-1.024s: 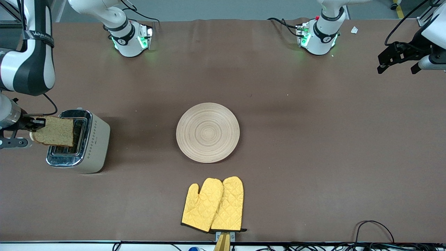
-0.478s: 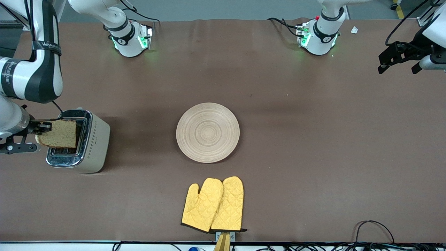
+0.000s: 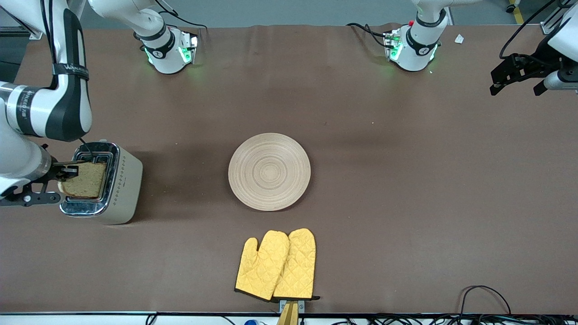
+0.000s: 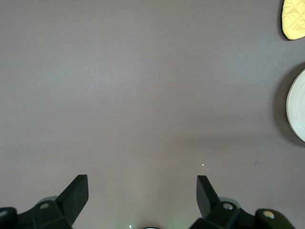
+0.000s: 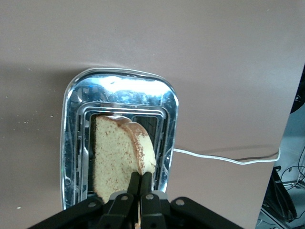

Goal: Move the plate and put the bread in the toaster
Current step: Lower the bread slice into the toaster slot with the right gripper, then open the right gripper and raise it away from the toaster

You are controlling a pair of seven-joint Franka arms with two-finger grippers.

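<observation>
Bread [image 3: 85, 179] has dropped lower, now over toaster [image 3: 118, 184] slots; my right claw [image 3: 67, 171] pinches it. Left claw [image 3: 516, 77] waits spread.

Brown table [image 3: 406, 203]; toaster [image 3: 122, 185], plate [image 3: 269, 171], 2 mitts [image 3: 276, 266].

Bread [image 3: 86, 179] speckled light brown, darker crust. Toaster [image 3: 122, 185] cream, dotted side, chrome top. Plate [image 3: 269, 171] pale beige, ring grooves. Oven mitts [image 3: 276, 265] quilted yellow. Table [image 3: 406, 203] brown.
</observation>
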